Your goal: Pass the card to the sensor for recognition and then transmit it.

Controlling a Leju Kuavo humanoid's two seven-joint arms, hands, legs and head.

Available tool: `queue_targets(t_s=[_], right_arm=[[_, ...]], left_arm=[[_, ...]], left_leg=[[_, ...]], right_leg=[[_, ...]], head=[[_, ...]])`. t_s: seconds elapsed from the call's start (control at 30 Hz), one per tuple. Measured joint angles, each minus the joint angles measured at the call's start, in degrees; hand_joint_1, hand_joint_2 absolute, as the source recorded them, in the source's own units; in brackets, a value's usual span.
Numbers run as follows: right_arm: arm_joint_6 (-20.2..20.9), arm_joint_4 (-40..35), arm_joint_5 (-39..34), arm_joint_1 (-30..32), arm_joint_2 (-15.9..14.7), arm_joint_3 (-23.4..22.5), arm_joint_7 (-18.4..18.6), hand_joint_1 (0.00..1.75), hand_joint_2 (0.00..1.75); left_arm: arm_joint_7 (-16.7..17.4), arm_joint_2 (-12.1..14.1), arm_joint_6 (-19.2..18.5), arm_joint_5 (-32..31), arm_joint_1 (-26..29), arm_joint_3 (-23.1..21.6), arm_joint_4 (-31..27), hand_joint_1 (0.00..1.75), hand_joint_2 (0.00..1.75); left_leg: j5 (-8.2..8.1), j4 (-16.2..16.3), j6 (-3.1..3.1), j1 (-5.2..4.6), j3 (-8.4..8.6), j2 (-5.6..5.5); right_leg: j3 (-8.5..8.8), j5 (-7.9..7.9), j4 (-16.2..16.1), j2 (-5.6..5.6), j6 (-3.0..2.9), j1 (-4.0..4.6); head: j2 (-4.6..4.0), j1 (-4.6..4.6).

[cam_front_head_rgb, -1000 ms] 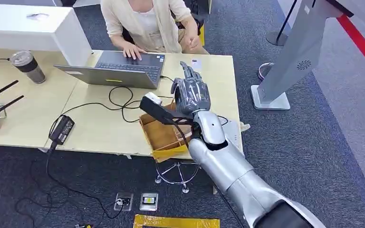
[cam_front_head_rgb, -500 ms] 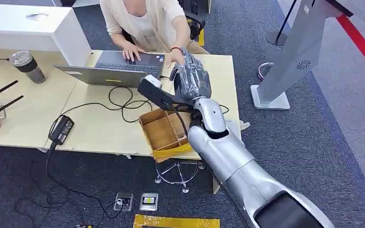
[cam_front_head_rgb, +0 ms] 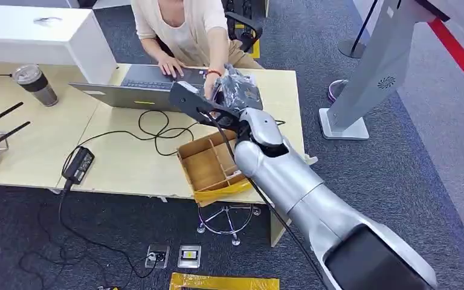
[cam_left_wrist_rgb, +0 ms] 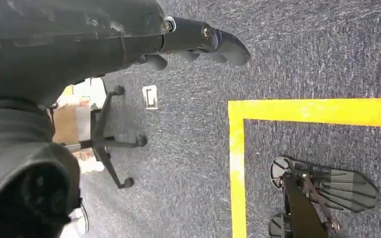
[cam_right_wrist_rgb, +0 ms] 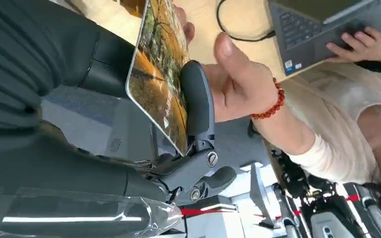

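Right wrist view: right hand [cam_right_wrist_rgb: 178, 148], reaching farther forward, pinches card [cam_right_wrist_rgb: 161, 69] beside person's hand [cam_right_wrist_rgb: 228, 84].

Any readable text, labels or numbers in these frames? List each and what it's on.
None reads clearly.
Orange landscape-print card, held in the right hand: small white print, blurred.
Grey open laptop: small stickers by the keyboard, too small to read.
Two square floor sockets: markings too small.
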Motion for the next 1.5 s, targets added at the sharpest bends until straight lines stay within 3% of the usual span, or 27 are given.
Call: queue_targets(t_s=[0.4,0.43,0.47,0.5,0.53,0.83,1.1,1.37,1.5], right_arm=[[0.5,2.69,-0.07,-0.77,-0.02,3.54,1.55,1.75,1.75],[0.57,2.89,-0.04,-0.82,-0.02,3.59,1.57,1.62,1.75],[0.59,3.08,0.0,-0.86,-0.02,3.68,1.57,0.26,1.75],[0.72,3.24,0.02,-0.93,-0.02,3.89,1.57,0.26,1.75],[0.83,3.39,0.02,-0.95,0.0,4.05,1.57,0.0,0.0],[1.38,4.53,0.72,-0.8,0.0,4.62,1.71,0.0,0.0],[2.67,5.51,6.6,-0.57,-0.26,4.7,0.74,0.0,0.0],[2.1,6.03,7.32,-0.71,-1.16,1.01,-0.61,0.0,0.0],[0.7,6.03,4.75,-1.86,-2.81,-2.46,-3.62,0.0,0.0]], left_arm=[[0.15,0.22,0.37,0.57,-0.04,-0.33,-0.02,0.0,0.0],[0.26,0.22,0.42,0.59,-0.04,-0.35,0.0,0.0,0.0],[0.39,0.22,0.5,0.61,-0.04,-0.35,0.0,0.0,0.0],[0.44,0.22,0.55,0.61,-0.04,-0.37,0.0,0.0,0.0],[0.55,0.22,0.57,0.63,-0.06,-0.37,0.0,0.0,0.0],[1.6,0.24,0.68,0.68,-0.09,-0.37,0.0,0.0,0.0],[1.16,0.26,0.72,1.16,-0.09,-0.39,0.0,0.0,0.0],[1.11,0.37,0.44,1.53,-0.09,-0.42,-0.02,0.0,0.0],[1.03,0.46,0.39,2.45,-0.08,-0.42,0.0,0.0,0.0]], left_leg=[[0.0,0.0,0.0,0.0,0.0,0.01],[0.0,0.0,0.0,0.0,0.0,0.01],[0.0,0.0,0.0,0.0,0.0,0.01],[0.0,0.0,0.0,0.0,0.0,0.01],[0.0,0.0,0.0,0.0,0.0,0.01],[0.0,0.0,0.0,0.0,0.02,0.02],[0.01,0.0,-0.01,0.0,0.03,0.02],[0.01,0.01,-0.01,0.0,0.03,0.02],[0.01,0.04,-0.01,-0.01,0.06,0.03]], right_leg=[[-0.01,0.0,0.0,0.01,0.0,0.0],[-0.01,0.0,0.0,0.01,0.0,0.0],[-0.01,0.0,0.0,0.0,0.0,0.0],[-0.01,0.0,0.0,0.01,0.0,0.0],[-0.01,0.0,0.0,0.01,0.0,0.0],[-0.01,0.0,0.0,0.01,0.0,0.0],[-0.01,0.0,0.01,0.01,0.0,0.0],[-0.02,0.0,0.0,0.01,0.0,0.0],[-0.06,0.01,-0.01,0.01,0.0,0.0]], head=[[0.0,0.0],[0.0,0.02],[0.0,0.02],[0.0,0.02],[0.0,0.0],[0.0,0.02],[0.0,0.02],[0.0,0.0],[0.0,0.0]])
